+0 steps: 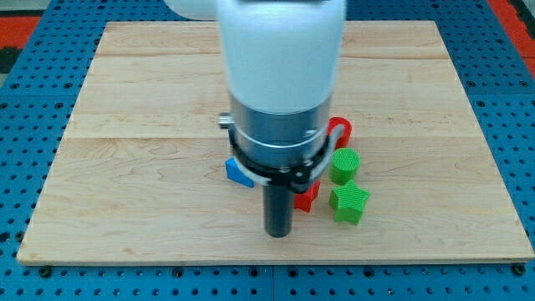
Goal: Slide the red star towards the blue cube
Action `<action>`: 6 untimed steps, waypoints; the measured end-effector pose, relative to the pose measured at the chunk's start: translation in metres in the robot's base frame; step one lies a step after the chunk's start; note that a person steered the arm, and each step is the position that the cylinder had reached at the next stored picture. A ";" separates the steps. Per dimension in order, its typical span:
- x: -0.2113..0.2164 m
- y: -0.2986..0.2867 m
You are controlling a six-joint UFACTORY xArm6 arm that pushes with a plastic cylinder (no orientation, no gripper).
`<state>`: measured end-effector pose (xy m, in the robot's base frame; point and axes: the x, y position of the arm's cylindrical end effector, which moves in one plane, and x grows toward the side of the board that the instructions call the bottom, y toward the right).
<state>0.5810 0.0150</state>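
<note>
Camera view: the arm housing (280,84) hides much of the bench (125,125). My tip (278,234) stands just left of the red star (308,196), which is partly hidden. The blue cube (237,173) protrudes at the housing's left edge, shape unclear. Right: a red block (341,130), partly hidden, a green cylinder (344,165), and a green star (349,203). No claw is fitted.

Pale striped wooden board (125,125), blue block (236,172), red blocks (308,196), green blocks (348,203)
</note>
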 end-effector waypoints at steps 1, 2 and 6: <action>-0.012 0.004; -0.035 0.011; -0.065 0.046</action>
